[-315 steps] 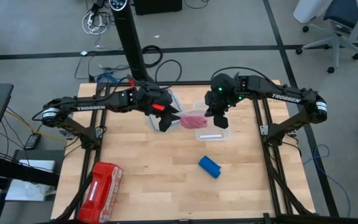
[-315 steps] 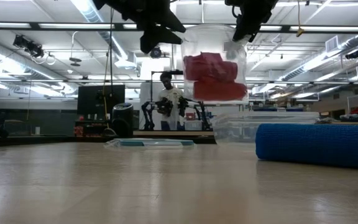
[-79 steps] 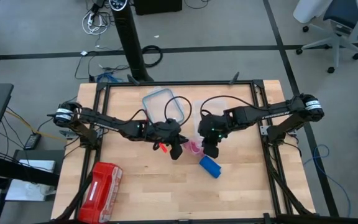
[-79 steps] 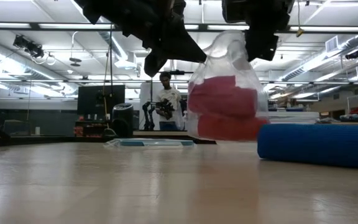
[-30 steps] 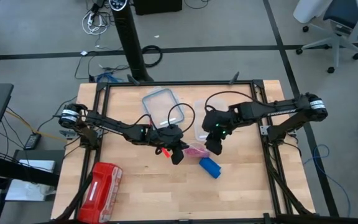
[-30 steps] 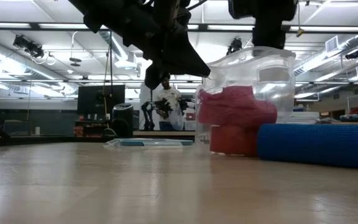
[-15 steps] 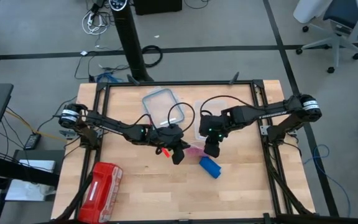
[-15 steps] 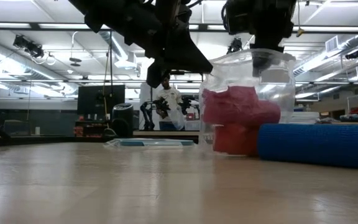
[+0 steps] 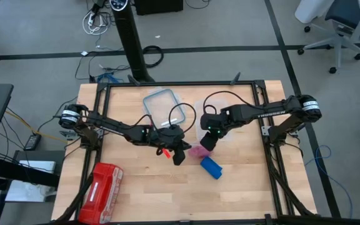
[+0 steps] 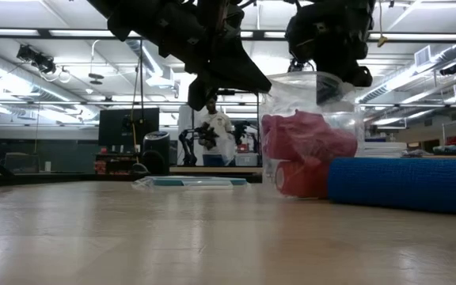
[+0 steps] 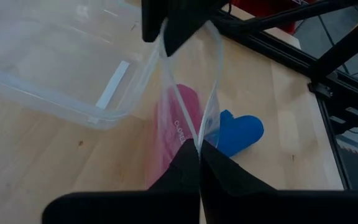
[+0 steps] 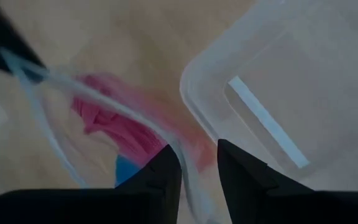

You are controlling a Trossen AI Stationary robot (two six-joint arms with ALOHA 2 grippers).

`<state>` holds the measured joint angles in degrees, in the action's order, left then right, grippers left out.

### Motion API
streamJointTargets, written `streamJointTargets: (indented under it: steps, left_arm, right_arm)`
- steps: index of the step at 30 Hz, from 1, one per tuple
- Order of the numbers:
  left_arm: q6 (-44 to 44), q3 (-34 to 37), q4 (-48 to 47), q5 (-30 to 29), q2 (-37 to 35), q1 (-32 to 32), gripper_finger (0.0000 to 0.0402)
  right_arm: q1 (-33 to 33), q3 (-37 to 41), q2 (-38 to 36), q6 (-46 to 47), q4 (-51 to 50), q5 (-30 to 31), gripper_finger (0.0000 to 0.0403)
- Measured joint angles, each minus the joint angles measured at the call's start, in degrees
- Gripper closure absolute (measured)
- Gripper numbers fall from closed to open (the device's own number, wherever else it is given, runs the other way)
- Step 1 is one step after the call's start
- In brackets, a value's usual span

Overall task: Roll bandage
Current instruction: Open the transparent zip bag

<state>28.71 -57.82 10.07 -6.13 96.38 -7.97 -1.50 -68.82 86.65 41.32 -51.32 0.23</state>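
The bandage (image 9: 210,167) is a bright blue roll lying on its side on the table, near-right of centre; it also shows in the low view (image 10: 402,184). Just left of it a clear plastic bag (image 9: 197,150) with pink-red rolls (image 10: 303,138) stands with its bottom on the table. My left gripper (image 9: 179,156) is shut on the bag's mouth at its left side. My right gripper (image 12: 199,168) hangs over the bag's far-right side, fingers apart, with the bag's mouth edge (image 12: 182,155) running between them. My left gripper pinches the rim of the bag's mouth (image 11: 198,142) between its two fingers, coming from the table's left and slanting down. The rim runs away from the fingers as an open loop, and the bag's bottom rests on the table. My right gripper has one fingertip on each side of the rim; whether they touch it I cannot tell.
A clear open container (image 9: 200,115) sits just beyond the bag, partly under my right arm. Its blue-rimmed lid (image 9: 163,106) lies at the far centre-left. A red plastic-wrapped pack (image 9: 102,184) lies at the near left. A person stands in the room behind (image 10: 212,127).
My right gripper has moved a little toward the table's left edge, over the bag's mouth. The bag has stayed with its bottom on the table, and its top has drawn in a little narrower.
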Motion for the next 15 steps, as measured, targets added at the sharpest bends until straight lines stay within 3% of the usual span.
streamJointTargets:
  steps: [15]
  left_arm:
    - [-0.13,0.0,1.33,-1.75,0.0,-0.02,0.0401]
  right_arm:
    - [1.57,0.0,0.0,5.12,-0.88,-3.28,0.0316]
